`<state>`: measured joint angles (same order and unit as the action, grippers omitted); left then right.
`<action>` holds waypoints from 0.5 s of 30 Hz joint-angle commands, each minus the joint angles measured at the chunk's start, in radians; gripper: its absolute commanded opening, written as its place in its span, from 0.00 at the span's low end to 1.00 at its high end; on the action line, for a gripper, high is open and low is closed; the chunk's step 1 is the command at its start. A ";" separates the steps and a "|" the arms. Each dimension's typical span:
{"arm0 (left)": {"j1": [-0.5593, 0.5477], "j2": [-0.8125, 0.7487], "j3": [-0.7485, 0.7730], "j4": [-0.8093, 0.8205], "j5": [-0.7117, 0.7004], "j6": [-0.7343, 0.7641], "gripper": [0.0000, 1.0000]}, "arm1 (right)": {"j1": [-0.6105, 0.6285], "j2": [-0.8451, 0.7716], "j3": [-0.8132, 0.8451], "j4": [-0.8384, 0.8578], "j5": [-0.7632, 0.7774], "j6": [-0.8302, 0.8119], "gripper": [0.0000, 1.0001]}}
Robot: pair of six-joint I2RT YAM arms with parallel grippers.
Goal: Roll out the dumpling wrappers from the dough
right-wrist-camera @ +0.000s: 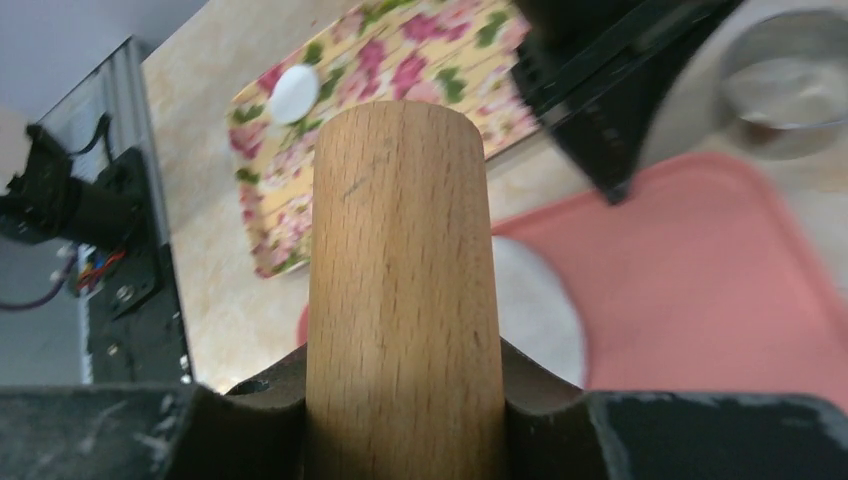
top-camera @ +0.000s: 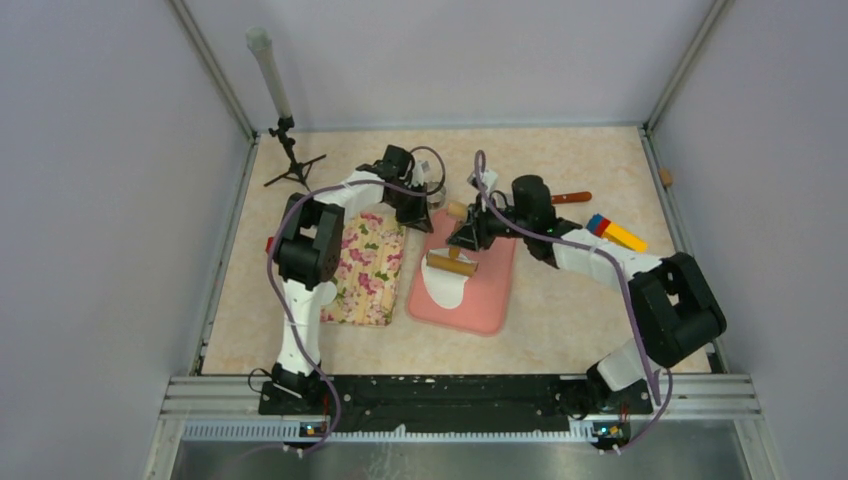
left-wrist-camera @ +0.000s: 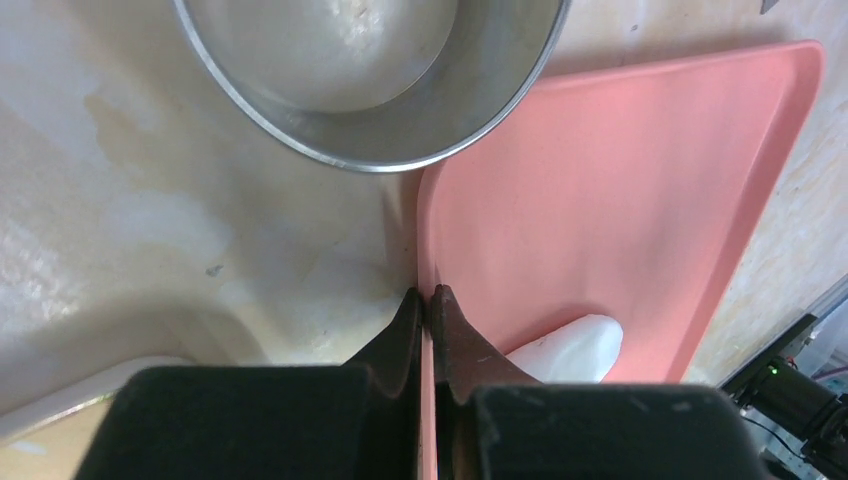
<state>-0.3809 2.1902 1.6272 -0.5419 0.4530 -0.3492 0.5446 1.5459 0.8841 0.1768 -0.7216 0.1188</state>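
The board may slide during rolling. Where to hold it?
The raised rim of the board at its far left corner, from above, one finger each side: a flat board offers nothing else to pinch, and that spot is clear of the dough and pin. The left gripper pinches there.

The near strip of the beige desk [top-camera: 560,342] lies open in front of the pink rectangular plastic board [top-camera: 487,297]. A round steel bowl [left-wrist-camera: 500,80] sits just beside the board's far left corner, where the left arm's fingers [left-wrist-camera: 400,330] pinch its rim. The right arm's fingers [right-wrist-camera: 268,388], gripping a wooden rolling pin [right-wrist-camera: 400,280], block the board's far half; a floral rectangular tray [top-camera: 365,285] flanks its left edge.
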 commanded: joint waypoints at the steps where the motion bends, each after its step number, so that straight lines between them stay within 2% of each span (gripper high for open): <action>1: -0.006 0.051 0.058 0.001 0.034 0.058 0.00 | -0.064 -0.042 0.004 0.155 0.088 0.006 0.00; 9: -0.019 0.101 0.118 -0.044 0.113 0.133 0.00 | -0.064 0.031 -0.105 0.210 0.192 -0.068 0.00; 15: -0.034 0.117 0.148 -0.080 0.122 0.187 0.00 | -0.064 0.077 -0.115 0.133 0.254 -0.105 0.00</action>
<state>-0.3901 2.2704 1.7432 -0.5877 0.5491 -0.2352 0.4770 1.5833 0.7708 0.3298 -0.5640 0.0841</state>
